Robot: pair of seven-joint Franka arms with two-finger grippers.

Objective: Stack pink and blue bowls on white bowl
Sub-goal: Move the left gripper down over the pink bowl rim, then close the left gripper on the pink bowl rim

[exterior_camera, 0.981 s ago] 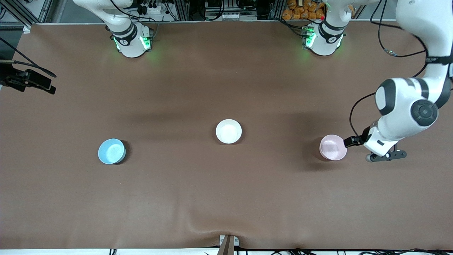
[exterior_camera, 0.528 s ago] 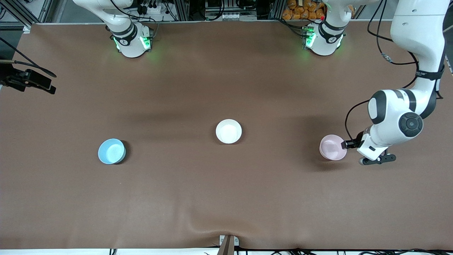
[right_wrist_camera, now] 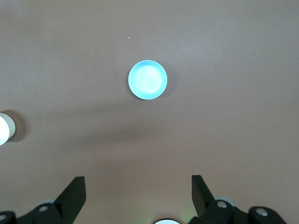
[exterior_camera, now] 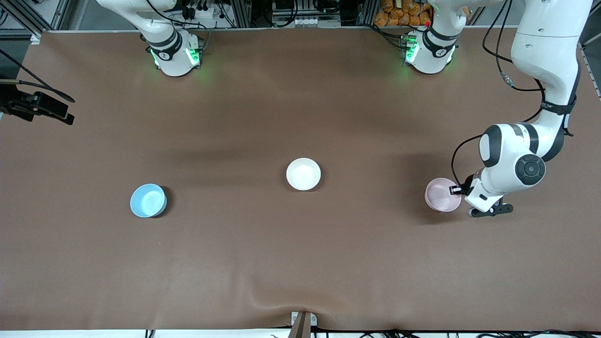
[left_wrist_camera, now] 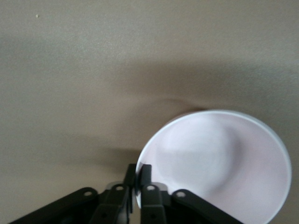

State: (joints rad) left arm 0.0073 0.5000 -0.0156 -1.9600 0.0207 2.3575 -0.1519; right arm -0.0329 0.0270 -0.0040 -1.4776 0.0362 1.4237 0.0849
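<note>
Nearest the front camera, the light blue bowl [exterior_camera: 148, 200] sits upright on the brown table cover [exterior_camera: 300, 263], toward the right arm's end of the table. The right wrist view shows the same blue bowl [right_wrist_camera: 147, 80] from high above, with bare cover all around it.

Only slightly farther from the camera, toward the left arm's end, is the pale pink bowl [exterior_camera: 442, 195]. The left gripper [exterior_camera: 458, 189] is down at its rim on the side facing the left arm's end of the table. In the left wrist view the black fingers [left_wrist_camera: 145, 175] stand pressed together on the thin wall of the pink bowl [left_wrist_camera: 219, 163], one inside and one outside, so the jaws are clamped narrow on that rim. The bowl's base looks to be on or very near the cover; I cannot tell which.

Farther back, about midway between the other two, the white bowl [exterior_camera: 303, 174] stands upright and alone, well apart from both; a sliver of it [right_wrist_camera: 4, 129] shows in the right wrist view.

The right gripper [right_wrist_camera: 138, 196] waits high above the table over the right arm's end, its jaws spread wide and holding nothing.
</note>
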